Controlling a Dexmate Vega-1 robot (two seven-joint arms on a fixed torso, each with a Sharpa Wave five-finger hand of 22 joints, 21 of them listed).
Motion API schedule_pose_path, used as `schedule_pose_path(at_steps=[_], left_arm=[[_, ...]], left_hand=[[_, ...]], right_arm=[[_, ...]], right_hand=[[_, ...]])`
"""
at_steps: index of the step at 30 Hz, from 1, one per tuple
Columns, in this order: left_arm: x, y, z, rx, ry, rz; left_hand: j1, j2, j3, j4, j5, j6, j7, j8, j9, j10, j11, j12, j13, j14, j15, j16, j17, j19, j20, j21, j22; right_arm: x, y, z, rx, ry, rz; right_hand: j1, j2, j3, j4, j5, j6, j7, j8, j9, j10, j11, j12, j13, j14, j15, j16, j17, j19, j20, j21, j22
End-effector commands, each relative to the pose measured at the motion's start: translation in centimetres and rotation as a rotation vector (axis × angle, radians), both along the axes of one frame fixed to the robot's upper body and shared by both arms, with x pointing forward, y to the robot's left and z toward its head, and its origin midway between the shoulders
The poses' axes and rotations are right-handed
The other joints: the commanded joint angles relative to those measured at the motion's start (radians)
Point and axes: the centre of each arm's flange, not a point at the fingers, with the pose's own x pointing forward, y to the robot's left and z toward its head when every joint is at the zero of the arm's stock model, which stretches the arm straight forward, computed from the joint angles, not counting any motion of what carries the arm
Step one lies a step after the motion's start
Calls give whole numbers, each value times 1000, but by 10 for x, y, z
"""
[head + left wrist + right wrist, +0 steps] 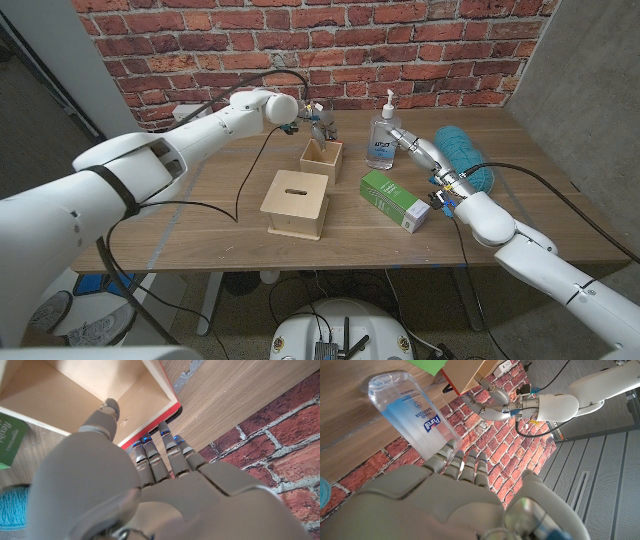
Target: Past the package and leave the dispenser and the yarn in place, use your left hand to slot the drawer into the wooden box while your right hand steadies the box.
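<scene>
The left hand (320, 124) straddled the far rim of the drawer (322, 160), thumb inside the open tray and fingers (167, 450) down its outer wall, the drawer standing at 12 o'clock from the wooden box (296, 204). The right hand (412, 146) hovered beside the dispenser (381, 135), fingers (455, 462) extended close against the bottle; contact could not be told. The yarn (462, 155) lay partly hidden behind that arm, with the package (394, 200) at 3 o'clock from the box.
</scene>
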Motion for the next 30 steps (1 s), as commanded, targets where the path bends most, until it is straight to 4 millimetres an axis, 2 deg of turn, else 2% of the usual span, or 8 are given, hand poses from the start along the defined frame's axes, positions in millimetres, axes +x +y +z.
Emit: schedule_pose_path(at_steps=[1, 17, 19, 24, 30], left_arm=[[-1, -1, -7, -42, -27, -17], [-3, -2, -10, -57, -36, -48], [-3, -1, -11, -54, -39, -38], [-3, -2, -13, -57, -46, -35], [-2, -2, -14, -58, -59, -37]], left_hand=[[21, 2, -9, -3, 9, 20, 9, 1, 2, 22, 2, 0, 1, 30, -147, 9, 4, 15, -163, 3, 0], [108, 54, -22, -3, 22, 149, 18, 3, 4, 161, -13, 10, 3, 156, -164, 13, 6, 90, -164, 11, 3], [112, 61, -19, -2, 23, 153, 14, 2, 4, 167, -12, 10, 3, 164, -164, 13, 6, 94, -164, 11, 3], [140, 91, -9, -4, 25, 210, 4, 5, 5, 218, -32, 12, 4, 217, -170, 11, 6, 126, -161, 14, 4], [176, 118, -2, -9, 22, 275, -6, 3, 6, 294, -34, 16, 7, 291, -176, 7, 5, 167, -159, 15, 5]], right_arm=[[-5, 3, 3, -73, -25, -8], [-11, 16, -2, -254, -105, -77], [-12, 17, -3, -265, -111, -81], [-14, 21, -3, -308, -140, -105], [-15, 20, -4, -314, -145, -115]], right_hand=[[4, 17, 11, 1, -3, 9, 0, 4, 3, 9, 0, 8, 1, 9, -42, 9, 0, 12, -41, 4, 2], [-2, 17, 14, 2, -6, 21, -2, 6, 3, 15, -1, 8, 2, 22, -43, 14, -2, 24, -41, 7, 2], [-2, 18, 15, 2, -6, 22, -3, 5, 3, 14, -4, 7, 2, 22, -43, 13, -3, 24, -41, 7, 2], [-2, 18, 18, 1, -7, 20, -4, 3, 3, 14, -5, 6, 1, 20, -44, 12, -4, 25, -43, 7, 2], [-3, 18, 20, 0, -8, 19, -5, 1, 3, 13, -6, 5, 1, 19, -46, 11, -5, 26, -44, 6, 2]])
